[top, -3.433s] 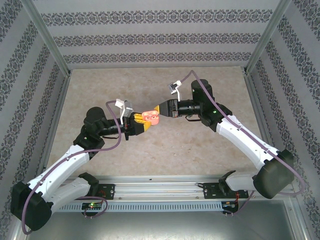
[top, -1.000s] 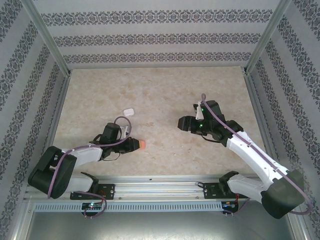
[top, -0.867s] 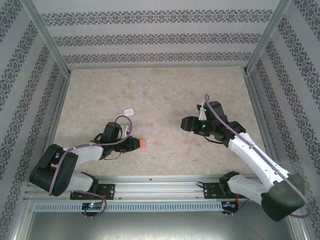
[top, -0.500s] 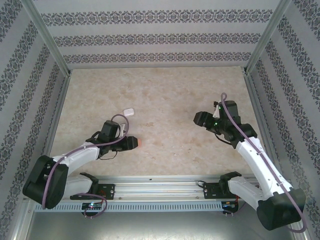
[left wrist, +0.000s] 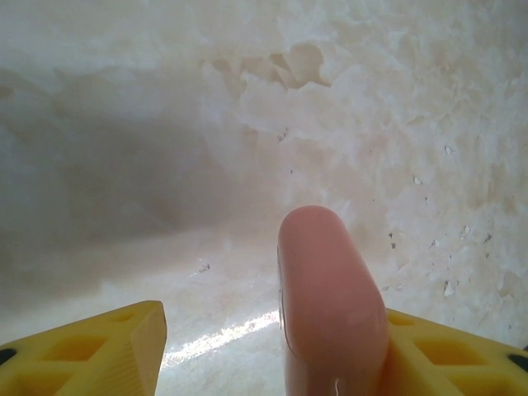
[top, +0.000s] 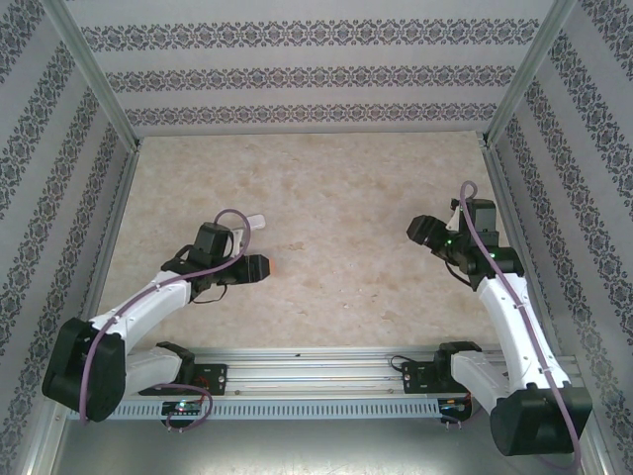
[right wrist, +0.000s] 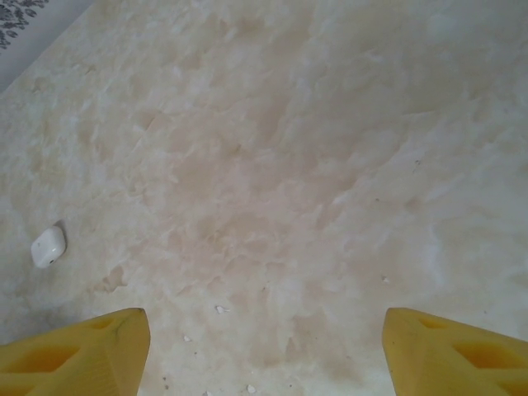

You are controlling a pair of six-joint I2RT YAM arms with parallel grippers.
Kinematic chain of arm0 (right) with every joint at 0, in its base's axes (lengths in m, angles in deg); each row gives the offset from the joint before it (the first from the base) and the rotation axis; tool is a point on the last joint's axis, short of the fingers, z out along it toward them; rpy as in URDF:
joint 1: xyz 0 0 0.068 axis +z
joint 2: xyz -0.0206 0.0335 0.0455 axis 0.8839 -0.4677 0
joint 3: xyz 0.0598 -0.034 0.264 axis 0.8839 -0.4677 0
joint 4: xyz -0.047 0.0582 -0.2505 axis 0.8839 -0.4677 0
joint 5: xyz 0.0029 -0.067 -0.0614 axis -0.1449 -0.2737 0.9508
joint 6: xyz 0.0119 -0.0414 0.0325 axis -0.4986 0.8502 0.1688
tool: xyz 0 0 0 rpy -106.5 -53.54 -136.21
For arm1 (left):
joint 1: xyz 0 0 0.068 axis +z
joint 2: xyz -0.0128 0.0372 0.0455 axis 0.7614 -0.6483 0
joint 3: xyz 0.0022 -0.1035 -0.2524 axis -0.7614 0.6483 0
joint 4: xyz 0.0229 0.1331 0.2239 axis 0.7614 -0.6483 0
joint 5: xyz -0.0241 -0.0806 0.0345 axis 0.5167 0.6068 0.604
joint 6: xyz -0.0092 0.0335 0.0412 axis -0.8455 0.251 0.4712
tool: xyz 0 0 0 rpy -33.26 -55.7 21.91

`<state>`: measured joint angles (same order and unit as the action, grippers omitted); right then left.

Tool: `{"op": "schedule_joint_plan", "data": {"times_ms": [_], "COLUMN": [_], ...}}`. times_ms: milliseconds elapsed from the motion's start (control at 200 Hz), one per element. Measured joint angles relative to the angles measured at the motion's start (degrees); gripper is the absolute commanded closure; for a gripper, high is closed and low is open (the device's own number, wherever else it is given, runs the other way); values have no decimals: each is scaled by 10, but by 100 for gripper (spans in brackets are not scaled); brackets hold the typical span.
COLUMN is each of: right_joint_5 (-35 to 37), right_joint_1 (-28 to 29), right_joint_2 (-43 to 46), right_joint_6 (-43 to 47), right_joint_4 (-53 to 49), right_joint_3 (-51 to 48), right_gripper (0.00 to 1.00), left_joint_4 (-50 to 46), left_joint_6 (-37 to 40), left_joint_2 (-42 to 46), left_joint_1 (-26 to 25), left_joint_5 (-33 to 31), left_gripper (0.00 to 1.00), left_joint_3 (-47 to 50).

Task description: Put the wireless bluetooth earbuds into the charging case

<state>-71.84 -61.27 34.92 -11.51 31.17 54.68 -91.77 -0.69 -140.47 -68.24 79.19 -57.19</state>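
A shut salmon-pink charging case (left wrist: 330, 297) is held up off the marble table, clinging to the right finger (left wrist: 445, 355) of my left gripper (left wrist: 268, 330). A wide gap separates it from the left finger (left wrist: 99, 351), so the jaws are open. From above, this case (top: 270, 267) peeks out at the left gripper's (top: 259, 267) tip. A shut white charging case (right wrist: 48, 246) lies flat on the table, just beyond the left wrist (top: 256, 221). My right gripper (top: 420, 230) hovers open over bare table (right wrist: 264, 330), holding nothing. The earbuds are hidden.
The marble table (top: 326, 188) is walled by patterned panels at the back and both sides. An aluminium rail (top: 316, 371) with both arm bases runs along the near edge. A purple cable (top: 229, 216) loops over the left wrist.
The left jaws have parted, but the salmon case still clings to the right finger, and the left wrist has shifted back a little. The right arm has swung away to the right, its jaws spreading wider.
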Motion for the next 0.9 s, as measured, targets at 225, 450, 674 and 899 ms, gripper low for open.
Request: {"op": "schedule_joint_plan", "data": {"times_ms": [225,450,674,899], "right_joint_5": [-39,-30,-26,-43], "right_joint_1": [12,143,288,399], "right_joint_2": [-19,-65,-170,-307], "right_joint_6": [-3,-31,-78,-123], "right_joint_4": [14,55,156,287], "right_joint_3": [-5,-24,-32,-27], "right_gripper": [36,46,60,70], "left_joint_4": [26,26,40,53], "left_joint_6": [0,0,-5,-16], "left_joint_2": [-42,-60,-61,-69], "left_joint_1": [0,0,0,8], "left_joint_5": [40,57,79,98], "left_gripper": [29,14,14,18], "left_joint_3": [39,43,47,53]}}
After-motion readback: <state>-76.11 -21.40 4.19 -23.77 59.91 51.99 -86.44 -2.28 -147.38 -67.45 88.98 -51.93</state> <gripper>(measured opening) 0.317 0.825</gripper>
